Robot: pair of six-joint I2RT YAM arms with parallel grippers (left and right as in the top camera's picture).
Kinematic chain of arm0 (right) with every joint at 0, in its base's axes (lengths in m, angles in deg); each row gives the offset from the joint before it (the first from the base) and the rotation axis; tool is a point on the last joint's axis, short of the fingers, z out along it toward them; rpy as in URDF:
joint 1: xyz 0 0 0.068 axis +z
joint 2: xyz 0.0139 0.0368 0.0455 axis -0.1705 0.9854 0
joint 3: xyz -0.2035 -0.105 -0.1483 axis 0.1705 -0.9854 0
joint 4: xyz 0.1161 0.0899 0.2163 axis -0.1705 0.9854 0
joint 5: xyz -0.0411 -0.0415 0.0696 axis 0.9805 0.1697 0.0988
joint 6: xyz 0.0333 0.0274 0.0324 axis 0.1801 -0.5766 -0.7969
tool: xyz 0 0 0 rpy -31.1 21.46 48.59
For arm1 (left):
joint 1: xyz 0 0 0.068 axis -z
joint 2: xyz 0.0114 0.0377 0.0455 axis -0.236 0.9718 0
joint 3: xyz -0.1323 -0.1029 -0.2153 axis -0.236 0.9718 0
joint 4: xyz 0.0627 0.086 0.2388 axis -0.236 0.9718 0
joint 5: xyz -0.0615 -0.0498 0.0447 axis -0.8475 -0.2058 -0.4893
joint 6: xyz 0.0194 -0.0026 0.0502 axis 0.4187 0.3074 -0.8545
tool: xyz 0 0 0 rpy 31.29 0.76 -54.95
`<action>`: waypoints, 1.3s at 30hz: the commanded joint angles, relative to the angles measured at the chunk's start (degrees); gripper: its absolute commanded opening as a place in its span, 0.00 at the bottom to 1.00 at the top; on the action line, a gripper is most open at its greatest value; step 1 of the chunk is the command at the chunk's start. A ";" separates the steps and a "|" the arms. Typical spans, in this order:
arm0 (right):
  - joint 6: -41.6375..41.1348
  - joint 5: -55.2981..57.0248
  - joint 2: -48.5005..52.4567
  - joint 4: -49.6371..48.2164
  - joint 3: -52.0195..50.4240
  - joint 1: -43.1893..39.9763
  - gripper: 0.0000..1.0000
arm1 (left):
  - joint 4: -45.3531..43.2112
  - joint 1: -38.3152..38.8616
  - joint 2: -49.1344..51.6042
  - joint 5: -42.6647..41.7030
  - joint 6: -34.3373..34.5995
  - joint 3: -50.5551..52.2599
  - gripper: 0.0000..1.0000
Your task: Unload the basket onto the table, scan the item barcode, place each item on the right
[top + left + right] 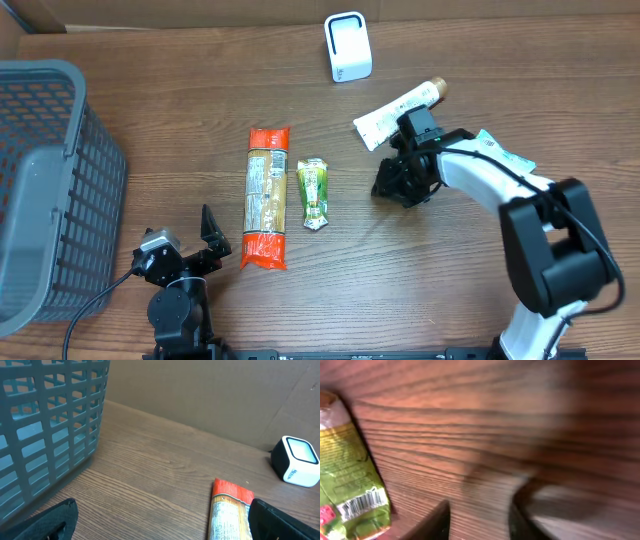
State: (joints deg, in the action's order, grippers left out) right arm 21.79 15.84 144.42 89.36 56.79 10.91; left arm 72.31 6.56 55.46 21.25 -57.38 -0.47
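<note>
The white barcode scanner (347,47) stands at the back of the table; the left wrist view has it at the right edge (296,460). A small green packet (313,193) lies mid-table, and the right wrist view shows a barcode near its end (350,480). Beside it lies a long orange packet (266,198) (230,510). My right gripper (392,185) (477,522) hovers low over bare wood just right of the green packet. It is open, with only table between its blurred fingers. My left gripper (185,245) (162,527) rests wide open near the front edge, left of the orange packet.
A grey plastic basket (40,190) (50,425) fills the left side. A white tube-shaped pack (398,112) lies behind the right gripper. A teal and white pack (500,152) pokes out from under the right arm. Cardboard walls close off the back.
</note>
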 commanded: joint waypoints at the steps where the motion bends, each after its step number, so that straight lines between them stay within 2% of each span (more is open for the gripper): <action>1: -6.16 6.64 -6.84 -4.31 -0.31 -3.43 0.68 | 0.00 0.35 -0.59 0.81 -0.94 0.04 1.00; 3: -10.19 10.56 -7.17 -9.35 -0.31 -4.55 0.85 | 0.00 0.35 -0.59 0.83 -0.94 0.04 1.00; 4: -11.43 11.74 -7.08 -11.76 -0.33 -4.83 0.91 | 0.00 0.35 -0.59 0.83 -0.94 0.04 1.00; 5: -11.98 13.81 -6.27 -18.51 -0.33 -5.05 0.93 | 0.00 0.35 -0.59 0.83 -0.94 0.04 1.00; 9: -13.14 18.51 -3.45 -29.57 -0.33 -4.20 0.85 | 0.00 0.35 -0.59 0.83 -0.96 0.04 1.00; 14: -17.42 26.34 1.97 -35.58 -0.17 -2.80 0.82 | 0.00 0.35 -0.59 0.83 -0.94 0.04 1.00; 20: -17.73 31.74 7.74 -30.93 6.78 -2.84 1.00 | 0.00 0.35 -0.59 0.83 -0.94 0.04 1.00; 28: -17.09 32.94 16.50 -24.61 21.24 -2.84 1.00 | 0.00 0.35 -0.59 0.83 -0.94 0.04 1.00; 34: -17.33 32.54 22.58 -18.69 24.41 -2.84 1.00 | 0.00 0.35 -0.59 0.83 -0.94 0.04 1.00; 38: -16.74 32.48 23.10 -13.07 24.37 -2.84 0.87 | 0.00 0.35 -0.59 0.81 -0.94 0.04 1.00; 39: -15.54 32.17 23.10 -11.89 24.37 -2.84 0.79 | 0.00 0.35 -0.59 0.81 -0.94 0.04 1.00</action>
State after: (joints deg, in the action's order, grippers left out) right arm 5.11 48.89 164.18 73.54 82.01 8.47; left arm 72.31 6.56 55.46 21.25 -57.38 -0.47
